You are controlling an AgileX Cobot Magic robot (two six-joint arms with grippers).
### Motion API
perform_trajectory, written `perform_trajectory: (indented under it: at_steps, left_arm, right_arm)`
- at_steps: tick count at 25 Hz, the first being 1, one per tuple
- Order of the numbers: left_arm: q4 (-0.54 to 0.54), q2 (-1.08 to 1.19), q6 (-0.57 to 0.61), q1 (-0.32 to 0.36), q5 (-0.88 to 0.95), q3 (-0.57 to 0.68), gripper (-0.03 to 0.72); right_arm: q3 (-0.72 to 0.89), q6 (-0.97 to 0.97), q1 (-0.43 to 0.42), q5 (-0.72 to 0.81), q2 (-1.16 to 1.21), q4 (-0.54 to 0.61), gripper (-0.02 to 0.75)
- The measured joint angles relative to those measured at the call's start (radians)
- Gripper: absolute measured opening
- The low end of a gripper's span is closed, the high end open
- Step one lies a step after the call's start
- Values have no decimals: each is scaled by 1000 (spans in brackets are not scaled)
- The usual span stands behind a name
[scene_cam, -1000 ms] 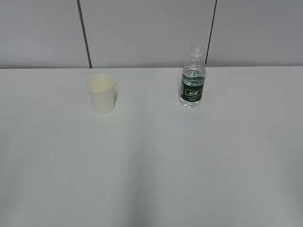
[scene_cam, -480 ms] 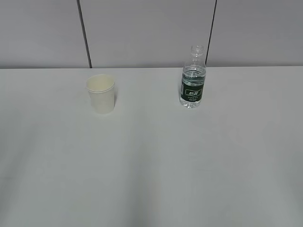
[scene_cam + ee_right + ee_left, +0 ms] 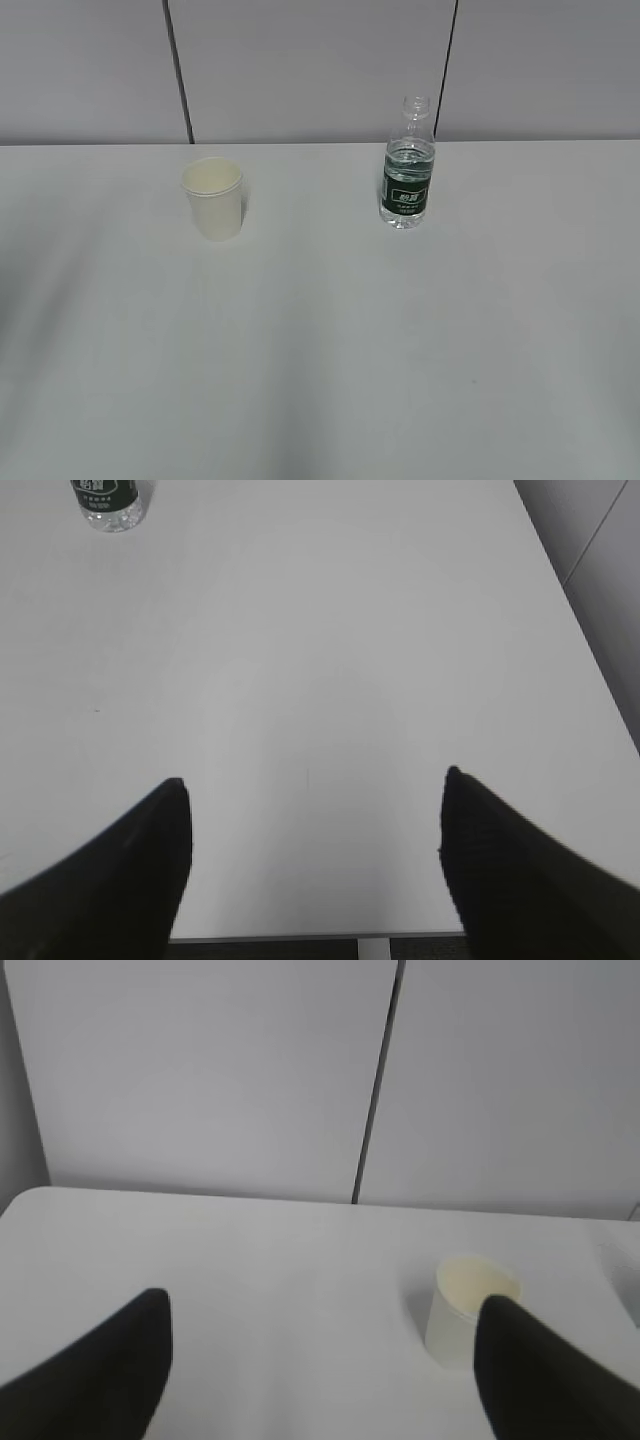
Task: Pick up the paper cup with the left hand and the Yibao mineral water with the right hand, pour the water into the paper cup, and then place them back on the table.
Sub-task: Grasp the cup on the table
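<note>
paper cup (image 3: 213, 198) upright on the table (image 3: 320, 340), left of centre toward the back; Yibao mineral water (image 3: 407, 165) upright too, capless, well apart to the cup's right; neither touched yet, so the task looks unstarted

risks (judgement): the cup is light and could crush or tip under a hard or off-centre pinch; the open bottle would spill if knocked or tilted early; a misaligned pour would wet the table

left hand (image 3: 320, 1360) spread wide, holding nothing; in its wrist view the cup sits ahead, right of centre, partly behind the right finger (image 3: 540, 1375), so the approach needs a shift right

right hand (image 3: 315, 855) also wide and empty; the bottle shows only as its base at the far top left of that view (well apart, off-axis)

neither arm shows in the exterior view
</note>
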Motion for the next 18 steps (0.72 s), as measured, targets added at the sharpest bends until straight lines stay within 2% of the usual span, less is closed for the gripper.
perform_trajectory:
  at_steps: [18]
  left_arm:
    - [9,749,0,-307,-599,0,559]
  right_arm:
    - [0,0,0,0,0,0,571]
